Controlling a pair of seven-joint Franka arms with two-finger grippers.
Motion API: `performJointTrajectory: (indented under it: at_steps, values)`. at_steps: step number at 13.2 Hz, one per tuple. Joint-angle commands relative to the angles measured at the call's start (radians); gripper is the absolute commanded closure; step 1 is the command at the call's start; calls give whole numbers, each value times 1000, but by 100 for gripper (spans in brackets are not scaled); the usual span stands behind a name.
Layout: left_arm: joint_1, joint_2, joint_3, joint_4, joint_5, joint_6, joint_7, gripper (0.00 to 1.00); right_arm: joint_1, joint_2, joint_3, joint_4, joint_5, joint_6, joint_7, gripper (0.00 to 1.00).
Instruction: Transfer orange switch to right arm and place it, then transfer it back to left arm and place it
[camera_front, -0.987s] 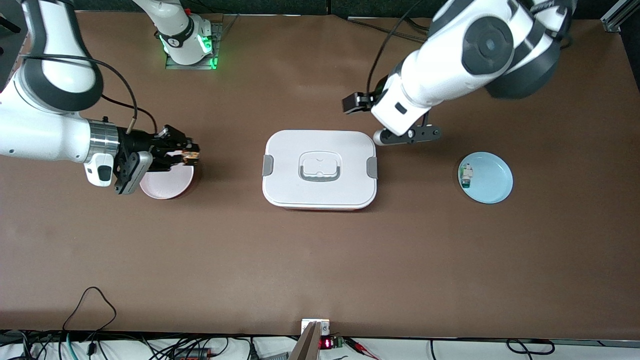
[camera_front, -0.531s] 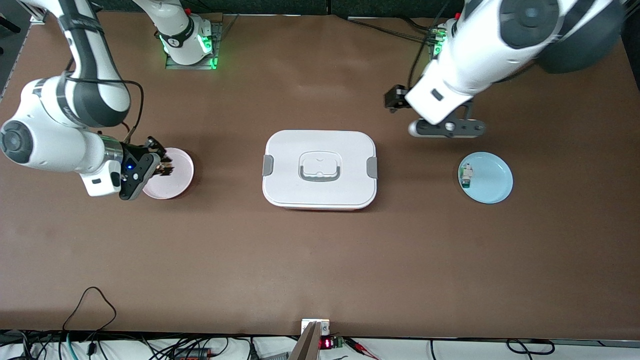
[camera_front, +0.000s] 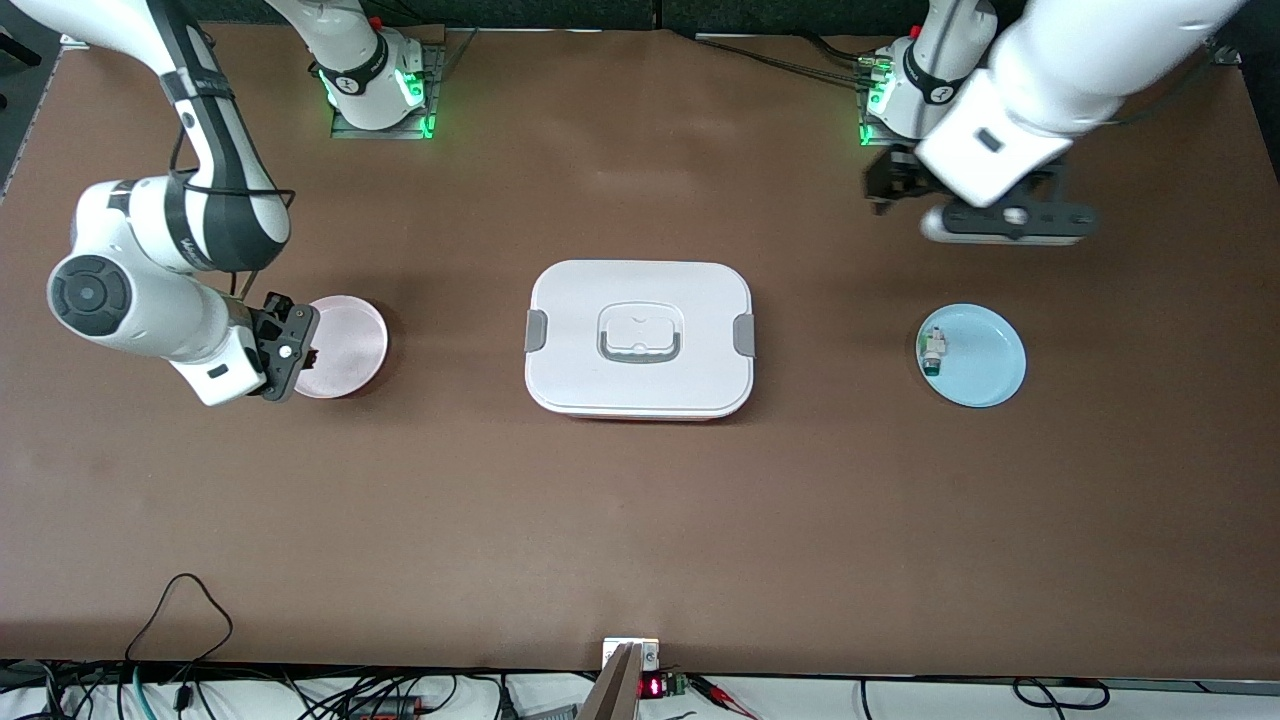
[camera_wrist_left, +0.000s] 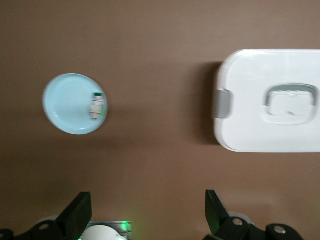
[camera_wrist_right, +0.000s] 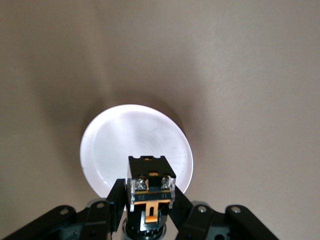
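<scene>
right pincer (camera_wrist_right: 150, 200) clamps orange switch (camera_wrist_right: 151, 186) over pink plate (camera_wrist_right: 110, 145); left pincer (camera_wrist_left: 147, 217) wide, moving away

Two plates (camera_front: 345, 345) (camera_front: 985, 360) — one box (camera_front: 640, 340).

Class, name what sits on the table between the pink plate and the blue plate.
The box sits between the pink plate and the blue plate, in the front view.
</scene>
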Motion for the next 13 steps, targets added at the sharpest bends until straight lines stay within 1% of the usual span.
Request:
performJointTrajectory:
  at_steps: [1,2,4,5,6,8,10,13]
  values:
    - [-15,-73,112,-102,8,32,47,0,-39,-17,12,-116,-36,125,-75,70]
    - [-15,-85,152,-122,5,32,50,0,-50,-17,10,-148,-45,173,-95,70]
    - [-9,-108,212,-159,5,34,52,0,-50,-15,10,-199,-123,259,-112,70]
    - [-7,-111,244,-168,5,37,56,0,-49,-15,10,-221,-137,282,-110,70]
    - [-7,-112,280,-174,-7,38,119,0,-49,-17,10,-239,-139,299,-110,70]
    - [-7,-115,346,-203,-89,92,290,0,-47,-18,10,-302,-139,356,-101,70]
    - [-13,-125,346,-210,-96,103,302,0,-47,-26,10,-369,-139,428,-98,70]
    - [-41,-160,331,-213,-67,94,317,0,-49,-15,10,-397,-139,488,-97,70]
